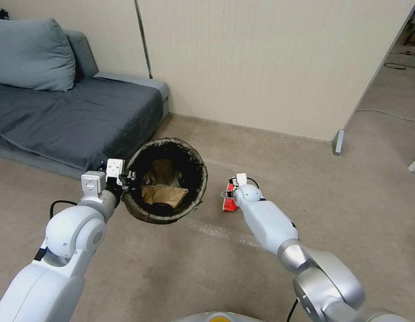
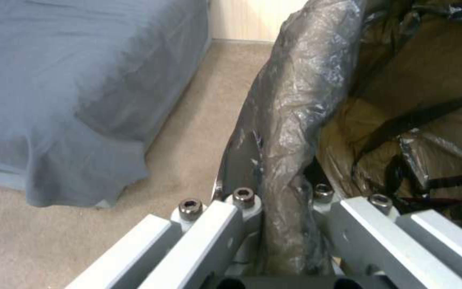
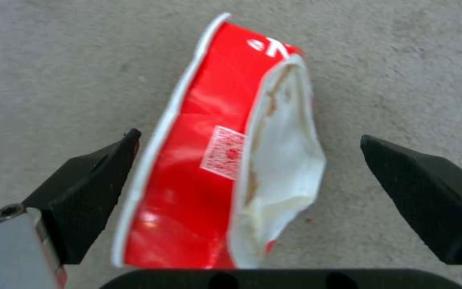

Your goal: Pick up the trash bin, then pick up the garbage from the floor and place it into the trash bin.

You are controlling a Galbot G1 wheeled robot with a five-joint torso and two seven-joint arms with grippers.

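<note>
The trash bin (image 1: 169, 147), lined with a dark bag, hangs above the floor (image 1: 180, 268) with my left gripper (image 1: 126, 180) shut on its near-left rim (image 2: 290, 132). A brown paper bag (image 1: 164, 194) lies inside it. To the right, a crushed red-and-white paper cup (image 1: 228, 203) lies on the carpet. My right gripper (image 1: 227, 193) is down over it, open. In the right wrist view the cup (image 3: 215, 160) sits between the two black fingertips (image 3: 97, 180), one close to its red side, the other apart from its white side.
A grey sofa (image 1: 73, 116) with a cushion (image 1: 32, 53) stands at the left, close behind the bin. A beige wall panel (image 1: 261, 67) runs across the back, ending at a post foot (image 1: 338, 142). Cables (image 1: 395, 114) lie at the far right.
</note>
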